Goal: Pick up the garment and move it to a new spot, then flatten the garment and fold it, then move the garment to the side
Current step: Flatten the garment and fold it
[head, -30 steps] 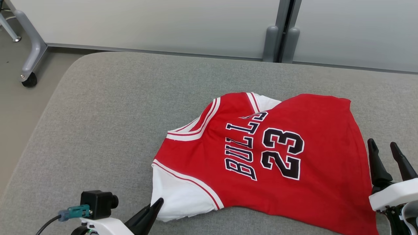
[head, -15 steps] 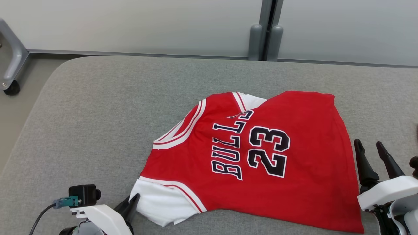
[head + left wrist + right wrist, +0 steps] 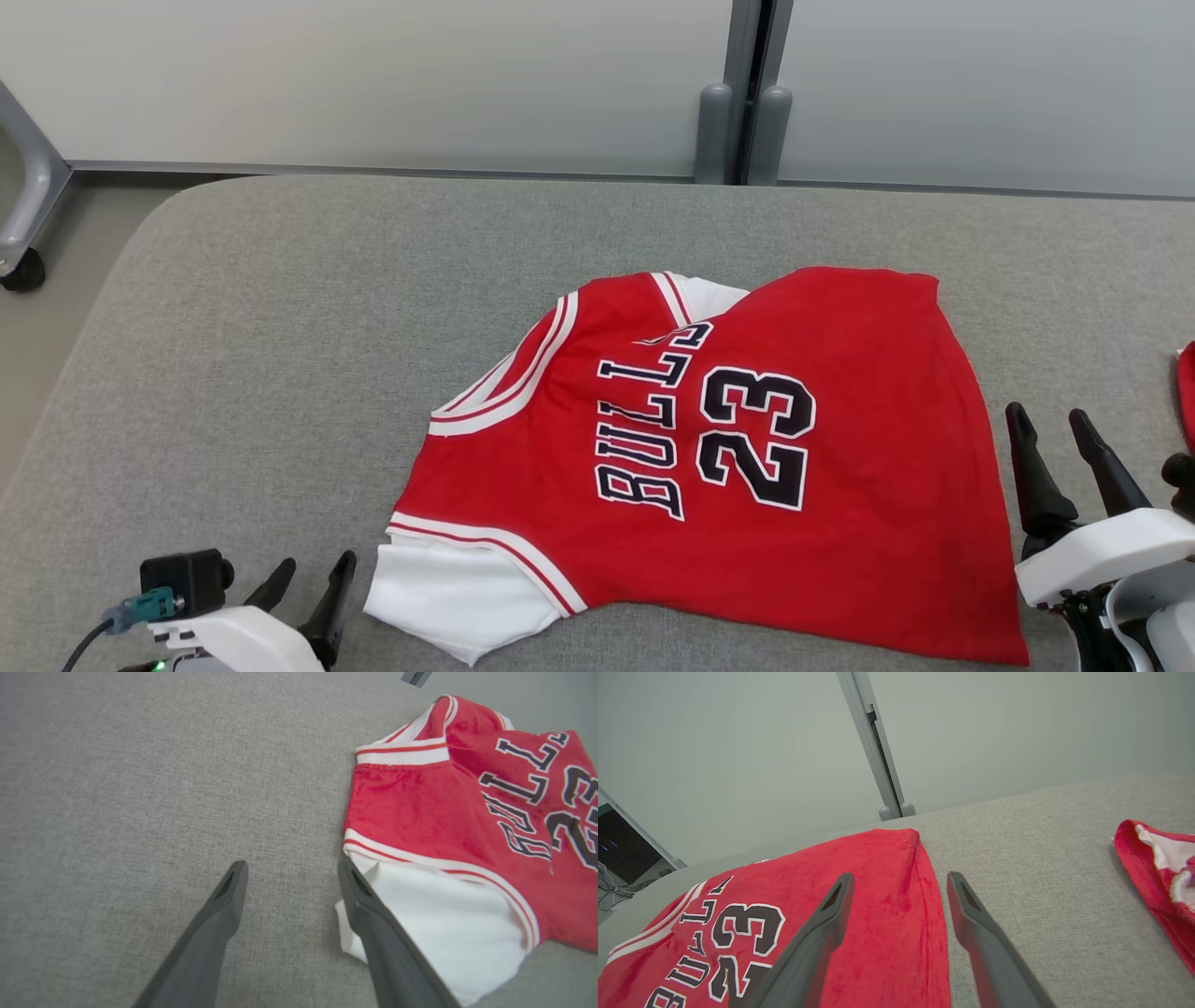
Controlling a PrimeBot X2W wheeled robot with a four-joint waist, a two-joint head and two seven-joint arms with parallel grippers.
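Note:
The garment [image 3: 766,467] is a red jersey with dark lettering and a white sleeve, lying spread on the grey padded table [image 3: 280,327]. My left gripper [image 3: 316,562] stands open at the lower left, just left of the white sleeve [image 3: 448,924], with bare table between its fingers. In the left wrist view the left gripper [image 3: 293,865] has its right finger beside the sleeve's edge. My right gripper [image 3: 1047,415] is open at the lower right, next to the jersey's hem. The right wrist view shows the right gripper [image 3: 901,877] astride that hem edge of the garment [image 3: 878,882], above it.
Another red and white piece of cloth [image 3: 1157,872] lies at the table's right edge [image 3: 1187,392]. Pale wall panels with a grey post [image 3: 738,121] stand behind the table. A grey frame leg with a caster [image 3: 19,233] is on the floor at the left.
My left gripper was shut at the white sleeve's edge and has now opened and let it go. The head camera has shifted. The right gripper stays open.

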